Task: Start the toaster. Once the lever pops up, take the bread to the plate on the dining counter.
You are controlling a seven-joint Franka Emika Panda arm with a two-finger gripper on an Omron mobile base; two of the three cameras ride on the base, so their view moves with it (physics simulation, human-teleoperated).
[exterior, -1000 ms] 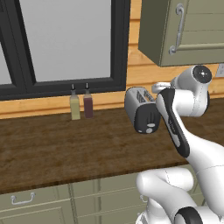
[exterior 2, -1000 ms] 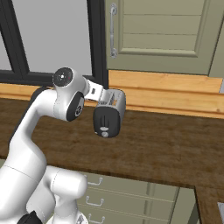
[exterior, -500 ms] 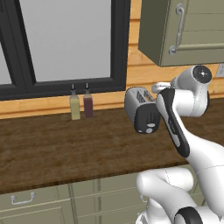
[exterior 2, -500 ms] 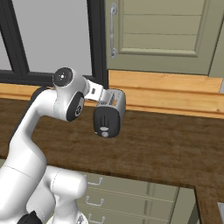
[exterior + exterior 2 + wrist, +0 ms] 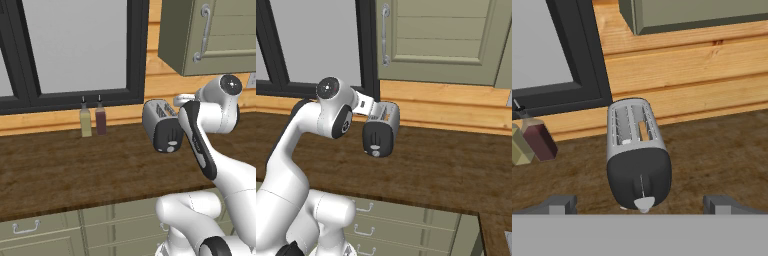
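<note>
The toaster, rounded and silver-grey with a dark end panel and pale knob, is seen on the wooden bench. Bread is tucked in its right slot. Two bottles are found at its nine o'clock. The jaws are spread wide, grasping nothing.

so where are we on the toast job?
Nothing looks done yet. The bread sits in one slot of the toaster on the worktop. In hand: the hand is open, lined up on the toaster's dark end panel, not touching it. Left: start the toaster, wait for the pop, carry the slice to the plate.
</note>
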